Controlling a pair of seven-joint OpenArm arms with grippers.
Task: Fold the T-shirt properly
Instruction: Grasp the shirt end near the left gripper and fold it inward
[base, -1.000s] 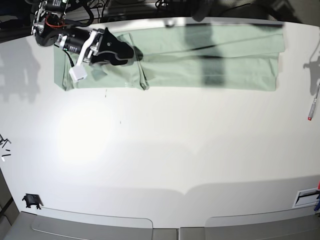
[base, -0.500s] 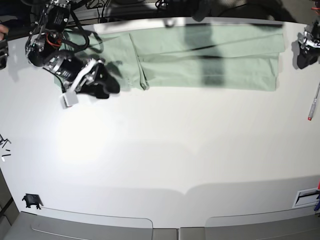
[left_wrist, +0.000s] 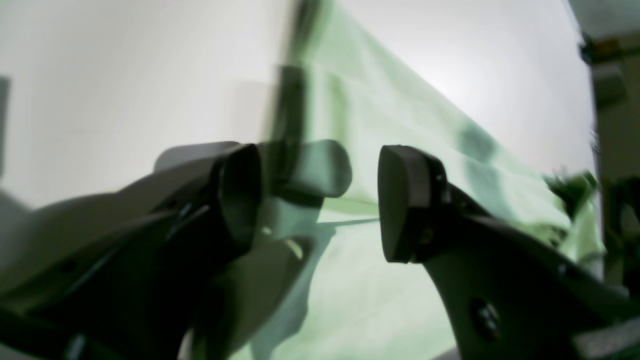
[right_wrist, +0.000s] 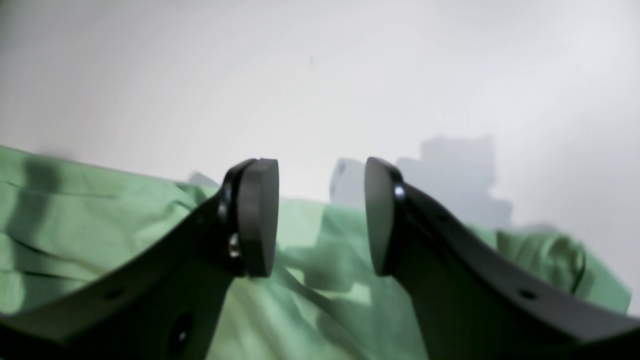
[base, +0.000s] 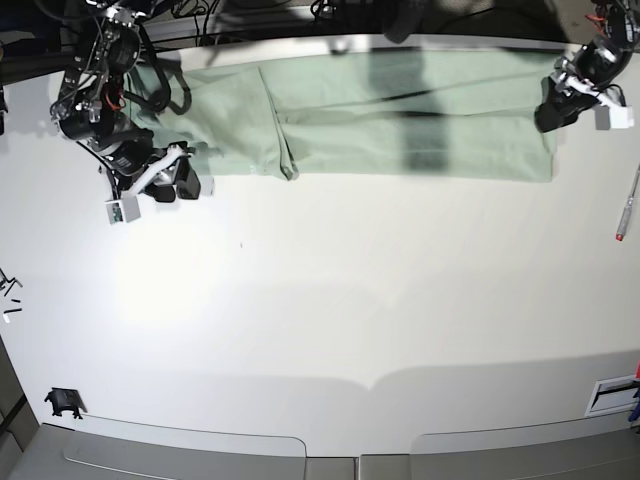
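A wide white surface (base: 330, 330) fills nearly the whole overhead view, brightly lit with a soft glare patch toward its left. Along the far edge lies the T-shirt (base: 400, 125) — pale mint green, folded into a long flat band running left to right, with a raised fold seam left of its middle and a broad dark shadow stripe across it.

The right claw (base: 185, 185) sits at the left of the scene, over the near edge of the T-shirt's left end. In its wrist view the two dark pads stand apart with nothing between them, green cloth below them and white surface beyond.

The left claw (base: 548, 112) is at the far right, at the right end of the T-shirt. Its wrist view is blurred, but the pads are spread wide and grip nothing; green cloth stretches away underneath.

A thin red-tipped tool (base: 628, 205) lies on the surface at the right edge. Small dark bits (base: 8, 290) rest at the left edge, and a small black clip (base: 63, 403) near the front left corner. Beyond the far edge the room is dark — cables and black equipment only.
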